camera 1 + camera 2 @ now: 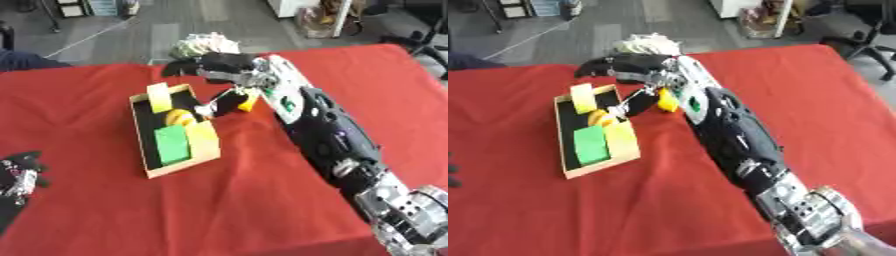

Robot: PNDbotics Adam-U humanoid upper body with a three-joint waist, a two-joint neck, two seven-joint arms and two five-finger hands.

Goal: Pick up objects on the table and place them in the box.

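My right hand [219, 67] hung over the far corner of the box [206, 150], fingers relaxed and holding nothing. A yellow piece [249, 103] lay on the red surface [105, 210] just beside that corner, under my wrist. My left hand [19, 172] rested at the lower left edge; I couldn't tell its fingers.

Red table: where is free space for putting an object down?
Bare cloth of the red table lies in front of the box, and right of the right arm. It is crowded at the box's far end, under the right hand.
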